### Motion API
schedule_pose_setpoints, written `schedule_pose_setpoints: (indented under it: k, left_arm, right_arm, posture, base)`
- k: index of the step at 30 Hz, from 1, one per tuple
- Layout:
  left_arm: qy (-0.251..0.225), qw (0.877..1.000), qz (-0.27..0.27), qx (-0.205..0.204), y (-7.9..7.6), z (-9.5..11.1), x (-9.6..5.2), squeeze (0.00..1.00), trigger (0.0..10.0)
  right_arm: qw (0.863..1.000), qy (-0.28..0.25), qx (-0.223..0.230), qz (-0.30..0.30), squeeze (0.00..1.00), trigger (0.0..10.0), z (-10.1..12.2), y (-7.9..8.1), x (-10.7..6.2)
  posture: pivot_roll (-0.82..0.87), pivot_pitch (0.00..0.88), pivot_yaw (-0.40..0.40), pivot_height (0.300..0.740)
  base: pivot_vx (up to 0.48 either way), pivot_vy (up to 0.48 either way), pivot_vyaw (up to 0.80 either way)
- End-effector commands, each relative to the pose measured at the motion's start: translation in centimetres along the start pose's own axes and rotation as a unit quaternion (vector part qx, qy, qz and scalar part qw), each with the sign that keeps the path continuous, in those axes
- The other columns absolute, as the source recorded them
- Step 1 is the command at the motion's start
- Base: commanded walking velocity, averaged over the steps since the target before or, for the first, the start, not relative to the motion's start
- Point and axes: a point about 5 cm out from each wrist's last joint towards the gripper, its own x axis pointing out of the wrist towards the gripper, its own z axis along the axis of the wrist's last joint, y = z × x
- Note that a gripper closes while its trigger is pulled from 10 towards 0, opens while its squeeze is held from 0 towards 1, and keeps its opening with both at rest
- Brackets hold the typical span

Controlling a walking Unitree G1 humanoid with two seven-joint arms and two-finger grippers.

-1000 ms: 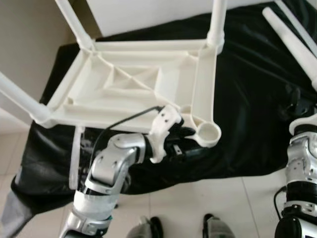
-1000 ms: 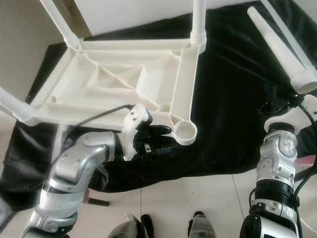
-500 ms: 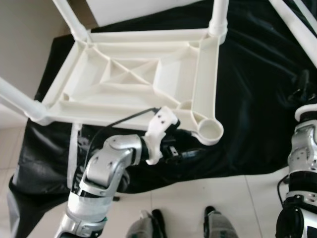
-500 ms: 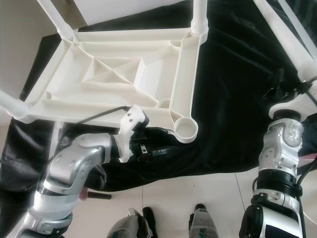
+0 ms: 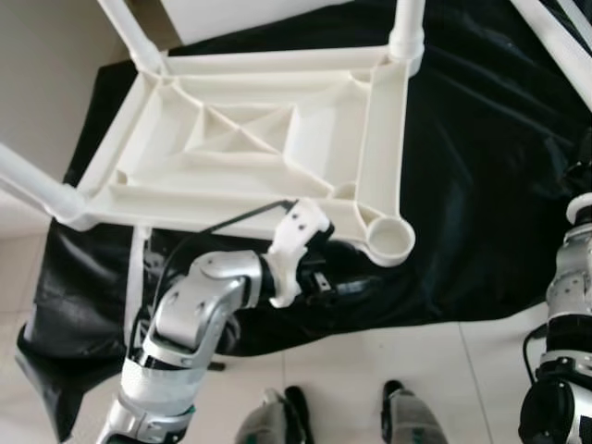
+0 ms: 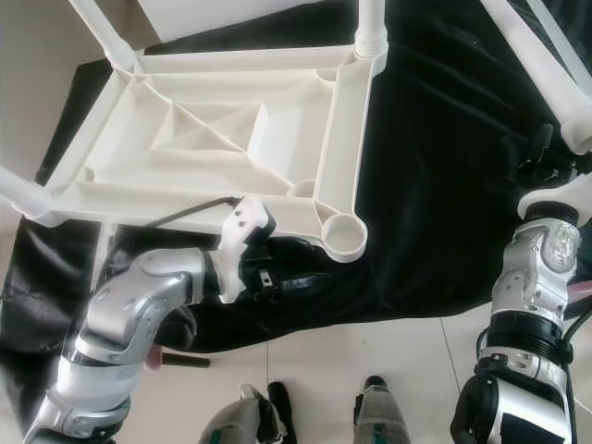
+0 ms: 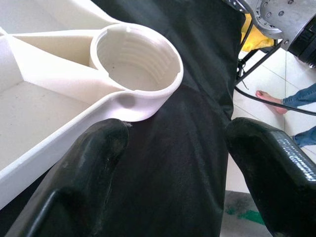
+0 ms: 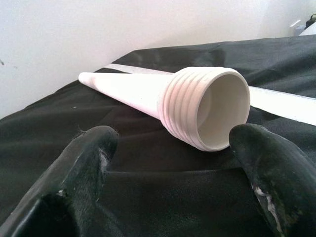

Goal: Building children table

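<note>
**White plastic tabletop lies upside down, one leg socket empty**

White moulded plastic makes up the overturned children's tabletop [image 5: 268,148], which lies underside up on a black cloth sheet [image 5: 481,185] spread over a work table above pale floor tiles [image 5: 444,388]. Ribs cross its hollow underside. Three white tapered legs stand screwed into corners: one at the 12 o'clock edge of the head view [image 5: 407,23], one towards 11 o'clock [image 5: 129,32] and one at 9 o'clock [image 5: 28,185]. The fourth corner, towards 5 o'clock of the tabletop, carries an empty round threaded socket [image 5: 390,239]; its inner ridges show plainly in the left wrist view [image 7: 136,57].

The left gripper [image 5: 347,289] reaches in low over the cloth, just below the near rim of the tabletop and beside the empty socket. Its two black fingers [image 7: 94,163] are spread apart with nothing between them but cloth; one finger sits close under the socket's outer wall, though contact cannot be confirmed.

The right gripper [image 8: 173,168] is at the 3 o'clock side of the scene, low over the cloth. Its fingers [image 8: 84,173] are also spread wide and empty. Just ahead of them lies a loose white cone-shaped leg with a ribbed threaded end [image 8: 197,106], resting on its side on the cloth, open end facing the gripper and apart from both fingers. A long flat white strip [image 8: 281,101] lies behind it.

A person's bare foot [image 7: 269,98] stands on the tiles beyond the cloth.
</note>
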Motion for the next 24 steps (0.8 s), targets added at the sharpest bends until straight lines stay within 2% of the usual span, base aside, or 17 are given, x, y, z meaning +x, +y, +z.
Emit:
schedule_pose_setpoints:
  k: [1,12,17,18,20,21,22,24]
  left_arm:
    - [0.006,1.0,-0.002,-0.009,-0.2,-0.4,-0.3,0.0,10.0]
    - [0.008,1.0,-0.002,-0.01,-0.2,-0.3,-0.2,0.0,10.0]
    - [0.008,1.0,-0.002,-0.01,-0.2,-0.3,-0.2,0.0,10.0]
    - [0.008,1.0,-0.003,-0.01,-0.3,-0.2,-0.1,0.0,10.0]
    - [0.007,1.0,-0.004,-0.01,-0.3,-0.2,-0.1,0.0,10.0]
    - [0.008,1.0,-0.004,-0.009,-0.4,-0.2,-0.1,0.0,10.0]
    - [0.007,1.0,-0.004,-0.009,-0.4,-0.2,0.0,0.0,10.0]
    - [0.007,1.0,-0.005,-0.009,-0.4,-0.3,0.0,0.0,10.0]
  right_arm:
    - [1.0,0.006,0.006,-0.007,0.0,10.0,-0.7,-0.1,-0.5]
    - [1.0,0.019,0.014,0.008,0.0,10.0,-0.2,-0.3,0.8]
    - [0.999,0.034,0.001,0.013,0.0,10.0,-0.2,-0.3,1.4]
    - [0.999,0.045,-0.003,0.028,0.0,10.0,0.0,0.1,2.1]
    - [0.997,0.058,-0.015,0.038,0.0,8.9,-0.1,0.4,2.5]
    - [0.997,0.067,-0.03,0.039,0.0,5.4,-0.3,0.5,2.6]
    - [0.995,0.08,-0.038,0.041,0.0,4.7,-0.5,0.6,2.7]
    - [0.994,0.087,-0.043,0.043,0.0,4.7,-0.7,0.7,2.8]
  posture:
    - [-0.01,0.295,0.203,0.74]
    - [-0.01,0.293,0.204,0.74]
    - [-0.01,0.29,0.205,0.74]
    - [-0.01,0.278,0.202,0.74]
    - [-0.01,0.275,0.201,0.74]
    - [-0.02,0.273,0.2,0.74]
    - [-0.02,0.268,0.198,0.74]
    - [-0.02,0.268,0.198,0.74]
  base:
    - [0.0,0.0,0.0]
    - [0.0,0.0,0.0]
    - [0.0,0.0,0.0]
    - [0.0,0.0,0.0]
    - [0.0,0.0,0.0]
    - [0.0,0.0,0.0]
    - [0.0,0.0,0.0]
    - [0.0,0.0,0.0]
